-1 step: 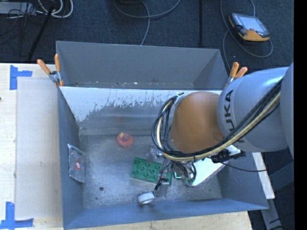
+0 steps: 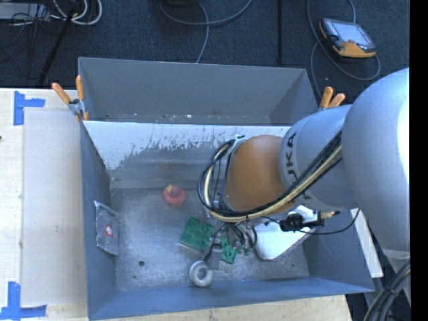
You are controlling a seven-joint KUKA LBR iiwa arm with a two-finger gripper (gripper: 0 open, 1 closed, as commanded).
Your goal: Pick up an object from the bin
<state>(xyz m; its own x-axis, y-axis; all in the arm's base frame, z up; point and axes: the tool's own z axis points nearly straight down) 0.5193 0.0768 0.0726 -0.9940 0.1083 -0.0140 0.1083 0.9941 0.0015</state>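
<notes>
Grey metal walls slope down to the floor of the bin (image 2: 134,259), and we take that slope as the reason the loose things sit low and toward the near side; they are few and well spread, none heaped. We see the arm (image 2: 374,152) reach in from the right, its orange cover (image 2: 257,172) and looped cables hanging over the near right part of the floor; below the cover the gripper (image 2: 221,246) hangs low, right at two green flat pieces. The larger green square (image 2: 195,233) lies tilted just to its left; the smaller green piece (image 2: 229,253) lies under or against its tip, and we cannot tell which. Just in front lies a silver metal ring (image 2: 199,273), close to the front wall; a white rounded object (image 2: 277,241) rests to the right, partly under the arm. A small red thing (image 2: 174,194) sits apart toward the back; a clear plastic packet (image 2: 105,229) lies by the left wall, well apart from the gripper. Whether the jaws are released or clenched we cannot tell, since cover and cables mask them; so we claim no hold. We judge the gripper is placed for the green pieces; being flat, they offer little but an edge to pinch, which may explain the low, close stance; the ring nearby could get nudged.
</notes>
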